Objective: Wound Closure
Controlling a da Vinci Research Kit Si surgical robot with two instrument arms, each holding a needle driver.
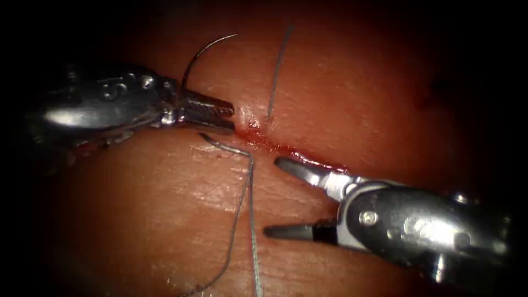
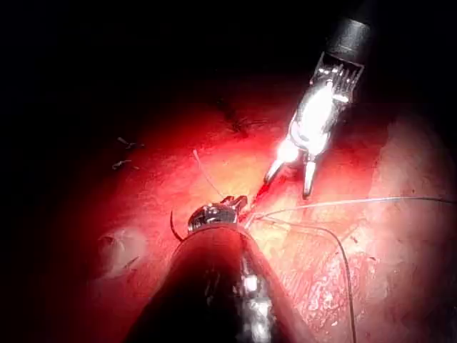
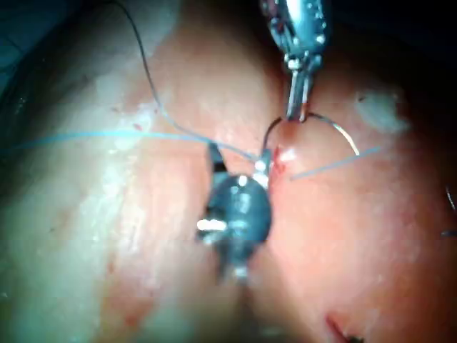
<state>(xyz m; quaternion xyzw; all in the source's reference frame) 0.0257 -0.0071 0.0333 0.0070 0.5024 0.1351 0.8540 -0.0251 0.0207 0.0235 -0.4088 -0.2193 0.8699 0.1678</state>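
Over the glistening pink tissue [image 1: 165,209] with its one red-wet cut [image 1: 286,148], two steel tools meet. Left tool [image 1: 231,113], jaws slightly parted, is over the single thin curved needle [image 1: 201,52] near its middle, left of the cut, its lower end lying on the tissue. Right tool [image 1: 272,195] gapes empty; two strands of grey thread [image 1: 252,220] trail downward.

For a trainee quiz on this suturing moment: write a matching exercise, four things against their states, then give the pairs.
Things:
1. left tool
2. right tool
3. needle
4. thread

States:
A. jaws spread wide, holding nothing
B. runs from the cut down across the tissue
C. jaws slightly parted over the needle, tips near the cut's left end
D. curved; one end arcs up above the jaws, the other shows below them

Pairs: 1-C, 2-A, 3-D, 4-B
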